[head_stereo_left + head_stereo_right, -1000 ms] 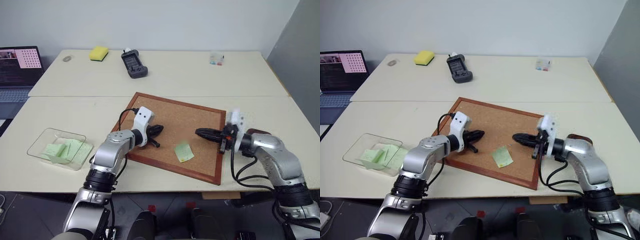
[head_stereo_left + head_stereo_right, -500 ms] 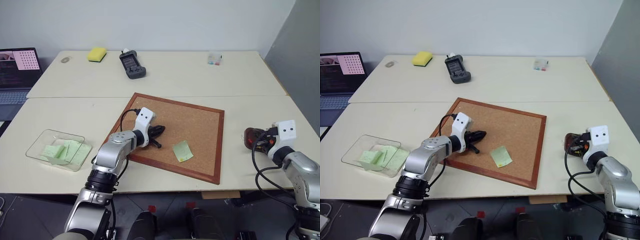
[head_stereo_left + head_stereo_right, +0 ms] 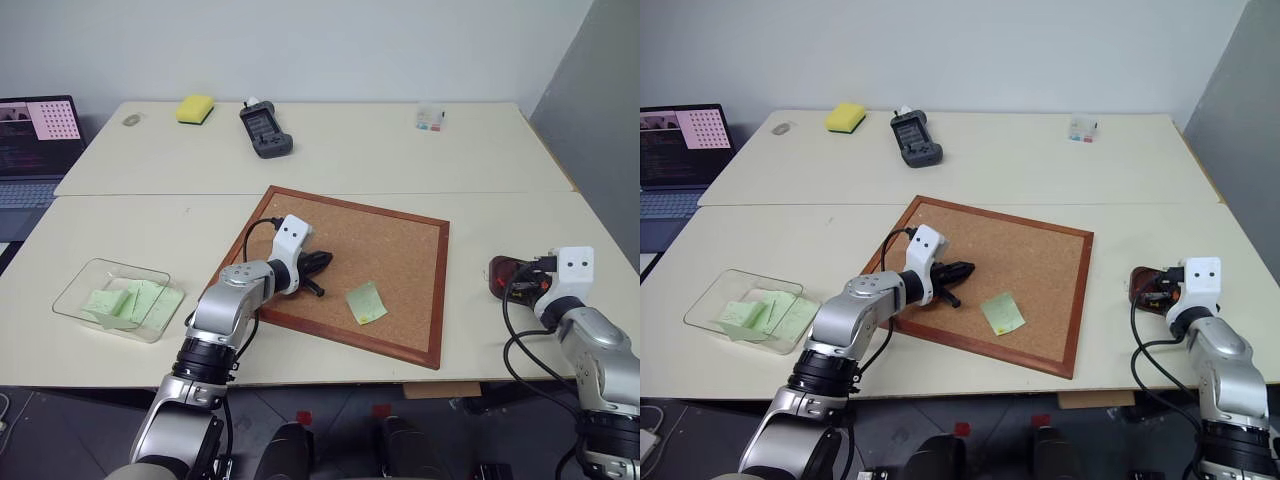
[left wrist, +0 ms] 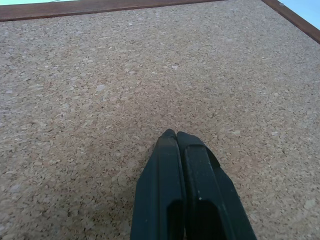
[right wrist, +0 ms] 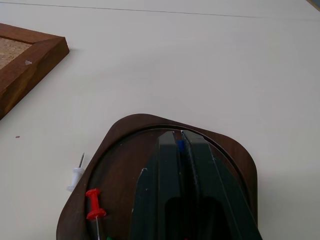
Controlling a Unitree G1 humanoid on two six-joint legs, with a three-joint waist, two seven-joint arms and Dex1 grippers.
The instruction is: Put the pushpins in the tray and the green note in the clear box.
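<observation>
Right tool [image 5: 181, 137] is over the tray [image 5: 125, 150], fingers pressed together with a blue pushpin [image 5: 180, 144] pinched at the tips. A red pin [image 5: 93, 202] lies in the tray; a white pin [image 5: 76, 175] lies on the surface [image 3: 150, 215] just outside the tray's rim. The tray sits at the near right of the surface, well apart from the corkboard [image 3: 385, 250].

Left tool [image 3: 318, 262] rests low over the near-left part of the corkboard, fingers fully closed, nothing between them; whether the tips touch the cork cannot be told.

The green note [image 3: 367, 301] lies on the corkboard near its front edge, between the two tools, one corner curled up.

The clear box [image 3: 80, 285] stands at the near left of the surface and holds several pale green slips [image 3: 125, 300].

Farther back: yellow sponge [image 3: 195, 107], dark handheld device [image 3: 265, 130], small clear case [image 3: 431, 118]. A laptop [image 3: 35, 135] sits far left.
</observation>
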